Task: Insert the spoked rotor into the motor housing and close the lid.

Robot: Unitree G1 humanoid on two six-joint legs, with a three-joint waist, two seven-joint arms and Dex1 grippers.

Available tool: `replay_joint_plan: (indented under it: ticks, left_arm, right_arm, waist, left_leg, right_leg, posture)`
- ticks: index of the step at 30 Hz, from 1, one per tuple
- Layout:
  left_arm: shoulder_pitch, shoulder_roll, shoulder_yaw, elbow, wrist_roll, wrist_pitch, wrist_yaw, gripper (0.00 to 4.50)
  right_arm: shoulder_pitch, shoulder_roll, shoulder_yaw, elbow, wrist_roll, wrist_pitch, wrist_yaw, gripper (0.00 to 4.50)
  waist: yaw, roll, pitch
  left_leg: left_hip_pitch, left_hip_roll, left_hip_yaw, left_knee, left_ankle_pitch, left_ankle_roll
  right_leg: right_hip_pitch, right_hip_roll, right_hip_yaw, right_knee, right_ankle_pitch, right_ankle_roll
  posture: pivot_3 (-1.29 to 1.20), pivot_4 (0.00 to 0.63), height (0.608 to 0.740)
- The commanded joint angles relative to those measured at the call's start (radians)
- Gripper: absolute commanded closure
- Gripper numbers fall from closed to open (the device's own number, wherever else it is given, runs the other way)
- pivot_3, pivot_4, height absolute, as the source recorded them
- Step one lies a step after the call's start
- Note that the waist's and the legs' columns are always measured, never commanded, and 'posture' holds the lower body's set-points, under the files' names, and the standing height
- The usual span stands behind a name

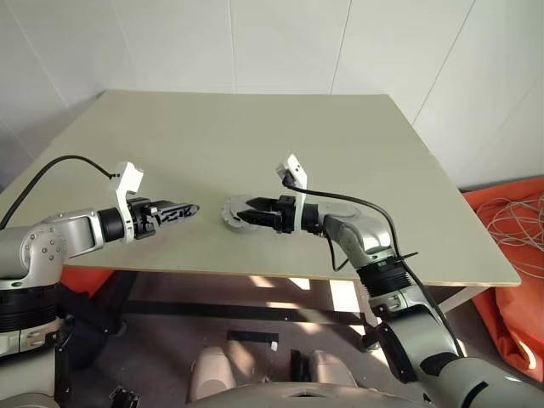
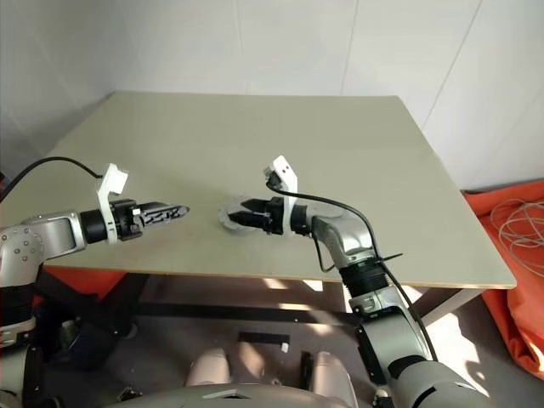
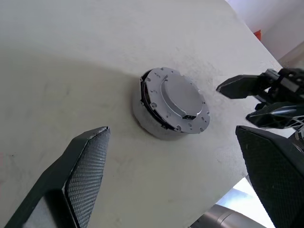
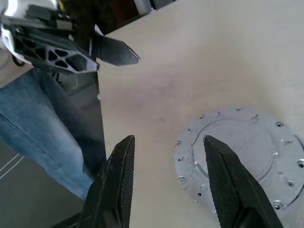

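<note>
The motor housing, a shallow silver-grey cup, rests on the beige table near its front edge. The lid, a flat grey disc with small holes round its edge, lies on top of the housing, also seen as lid. The spoked rotor is hidden under the lid. My right gripper hovers just right of the housing, level and pointing left, open with nothing between its fingers. My left gripper floats a short way left of the housing, aimed at it, open and empty.
The table's front edge runs just in front of both grippers. A person's leg in blue jeans shows beyond the table's front edge. An orange cloth with white cable lies on the floor at the right.
</note>
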Motion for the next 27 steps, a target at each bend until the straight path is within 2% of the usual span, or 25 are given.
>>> replay_joint_plan:
  ticks: [1,2,4,6,9,17,27]
  left_arm:
    - [-0.018,0.0,0.007,-0.039,-0.018,-0.001,0.011,0.0]
    - [-0.016,-0.001,0.007,-0.041,-0.019,-0.001,0.013,0.0]
    - [-0.011,-0.002,0.007,-0.046,-0.021,0.0,0.017,0.0]
    - [-0.005,-0.002,0.009,-0.049,-0.022,-0.001,0.019,0.0]
    - [0.004,-0.003,0.012,-0.054,-0.023,-0.001,0.022,0.0]
    - [0.004,0.004,0.006,-0.048,-0.024,-0.004,0.021,0.0]
    - [-0.001,0.01,-0.004,-0.044,-0.016,-0.012,0.017,0.0]
  right_arm:
    - [-0.047,0.031,-0.002,0.101,-0.045,-0.098,-0.035,1.91]
    - [-0.054,0.04,-0.004,0.124,-0.054,-0.115,-0.042,1.91]
    - [-0.063,0.05,-0.008,0.144,-0.057,-0.138,-0.033,1.58]
    - [-0.069,0.055,-0.01,0.147,-0.06,-0.152,-0.03,1.06]
    - [-0.078,0.057,-0.005,0.149,-0.075,-0.168,-0.039,0.04]
    - [-0.1,0.079,-0.001,0.176,-0.115,-0.187,-0.057,0.01]
    - [-0.149,0.127,-0.007,0.313,-0.172,-0.329,-0.102,0.01]
  waist:
    - [0.0,0.0,0.0]
    - [-0.001,0.0,0.0]
    - [-0.002,0.0,0.0]
    - [-0.003,0.0,0.0]
    - [-0.002,0.0,0.0]
    - [-0.003,0.0,0.0]
    - [-0.003,0.0,0.0]
  left_leg:
    - [0.0,0.0,0.0,0.0,0.0,0.0]
    - [0.0,0.0,0.0,0.0,0.0,0.0]
    - [0.0,0.0,0.0,0.0,0.0,0.0]
    - [0.0,0.0,0.0,0.0,0.0,0.0]
    - [0.0,0.0,0.0,0.0,0.0,0.0]
    - [-0.001,0.0,0.0,-0.001,0.0,0.0]
    - [-0.001,0.0,0.0,-0.001,0.0,0.0]
  right_leg:
    - [0.0,0.0,0.0,0.0,0.0,0.0]
    - [0.001,0.0,0.0,0.0,0.0,0.0]
    - [0.0,0.0,0.0,0.0,0.0,0.0]
    - [0.0,0.0,0.0,0.0,0.0,0.0]
    - [0.0,0.0,0.0,0.0,0.0,0.0]
    - [0.0,0.0,0.0,0.0,0.0,0.0]
    - [-0.001,0.0,0.0,0.0,0.0,0.0]
  posture:
    - [0.0,0.0,0.74]
    - [0.0,0.0,0.74]
    - [0.0,0.0,0.74]
    - [0.0,0.0,0.74]
    - [0.0,0.0,0.74]
    - [0.0,0.0,0.74]
    - [0.0,0.0,0.74]
